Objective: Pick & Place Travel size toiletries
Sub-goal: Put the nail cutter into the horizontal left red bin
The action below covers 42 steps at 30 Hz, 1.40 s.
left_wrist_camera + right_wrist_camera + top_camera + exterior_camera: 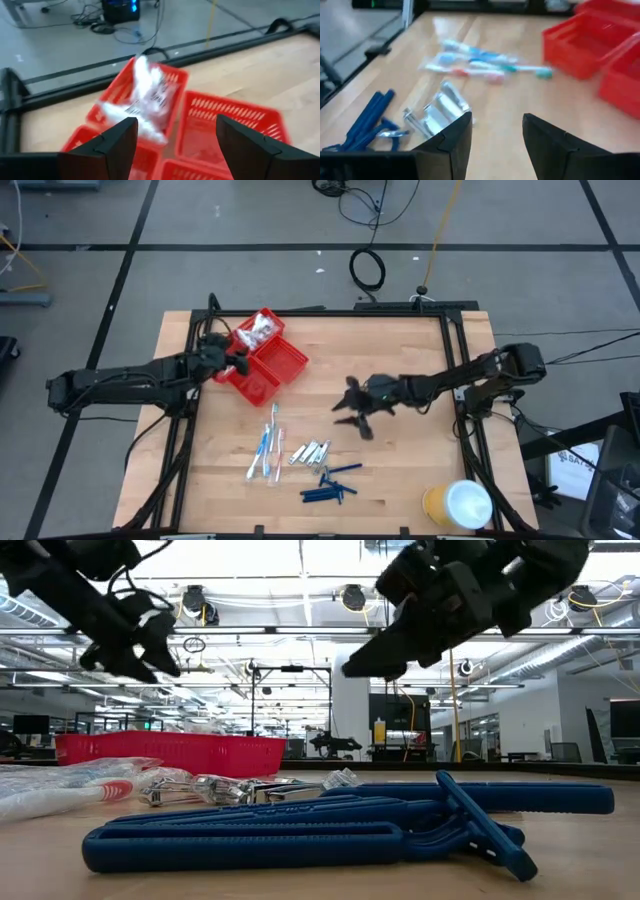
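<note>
Above the red tray (262, 360) at the table's back left hangs the left gripper (236, 362), its jaws apart and empty; its wrist view shows the white packets (145, 97) heaped in one compartment, the neighbouring compartments bare; the right gripper (356, 412) hovers mid-table, jaws parted on nothing. From overhead the toothbrushes (266, 447), clippers (311, 452) and dark blue razors (330, 485) lie in a loose front-centre cluster, well apart from the tray, a yellow roll (457, 505) at the front right corner; the low view shows the razors' (330, 830) forked heads and stacked handles, nearest its camera, with the clippers (215, 790) behind them.
</note>
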{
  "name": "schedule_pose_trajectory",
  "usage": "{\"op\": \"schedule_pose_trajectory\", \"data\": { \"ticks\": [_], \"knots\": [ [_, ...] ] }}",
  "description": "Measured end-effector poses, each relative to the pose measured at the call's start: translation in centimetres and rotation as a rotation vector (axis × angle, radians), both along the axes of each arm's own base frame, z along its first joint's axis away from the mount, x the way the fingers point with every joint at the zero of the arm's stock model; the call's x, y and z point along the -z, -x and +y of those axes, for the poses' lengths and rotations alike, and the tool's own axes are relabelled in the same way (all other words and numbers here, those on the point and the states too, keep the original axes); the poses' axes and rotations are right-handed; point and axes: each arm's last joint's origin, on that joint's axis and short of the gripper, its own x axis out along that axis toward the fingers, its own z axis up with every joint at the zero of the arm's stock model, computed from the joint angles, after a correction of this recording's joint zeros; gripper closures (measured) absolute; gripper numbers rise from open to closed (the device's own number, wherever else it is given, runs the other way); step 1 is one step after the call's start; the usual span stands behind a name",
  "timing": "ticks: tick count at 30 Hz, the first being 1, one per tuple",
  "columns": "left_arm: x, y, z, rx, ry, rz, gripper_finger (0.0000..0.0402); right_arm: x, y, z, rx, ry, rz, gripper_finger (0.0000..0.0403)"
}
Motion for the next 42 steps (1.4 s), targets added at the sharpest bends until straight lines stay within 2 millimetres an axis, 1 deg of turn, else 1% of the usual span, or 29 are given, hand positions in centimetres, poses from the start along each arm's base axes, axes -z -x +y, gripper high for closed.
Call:
{"op": "schedule_pose_trajectory", "data": {
  "ticks": [3, 6, 10, 14, 19, 23, 29, 37, 42],
  "knots": [
    [-0.1, -0.1, 0.0, 0.009, 0.003, -0.022, 0.0144, 0.8, -0.7, 1.8, -0.052, 0.001, 0.038, 0.0241],
    [-0.1, -0.1, 0.0, 0.005, 0.012, -0.036, 0.0148, 1.2, -2.1, 3.3, -0.089, -0.002, 0.033, 0.0243],
    [-0.2, -0.2, -0.2, -0.011, 0.045, -0.096, 0.0146, 2.8, -4.1, 4.7, -0.107, -0.014, 0.113, 0.0241],
    [-0.4, -0.4, -0.4, -0.016, 0.065, -0.154, 0.0141, 3.6, -6.0, 6.2, -0.143, 0.004, 0.173, 0.0243],
    [-0.4, -0.6, -0.7, 0.007, 0.071, -0.159, 0.0142, 4.6, -7.1, 7.5, -0.194, 0.065, 0.263, 0.0247],
    [-0.4, -0.7, -1.1, 0.024, 0.083, -0.169, 0.0146, 5.6, -7.0, 7.1, -0.164, 0.061, 0.315, 0.0248],
    [-0.4, -0.7, -1.3, 0.041, 0.085, -0.167, 0.014, 6.5, -6.4, 5.6, 0.027, 0.092, 0.388, 0.0248],
    [-0.4, -0.7, -1.4, 0.055, 0.07, -0.147, 0.0143, 6.6, -6.2, 4.4, 0.144, 0.019, 0.444, 0.0248],
    [-0.4, -0.7, -1.4, 0.056, 0.067, -0.144, 0.0146, 6.5, -6.2, 4.3, 0.145, 0.013, 0.432, 0.0248]
  ]
}}
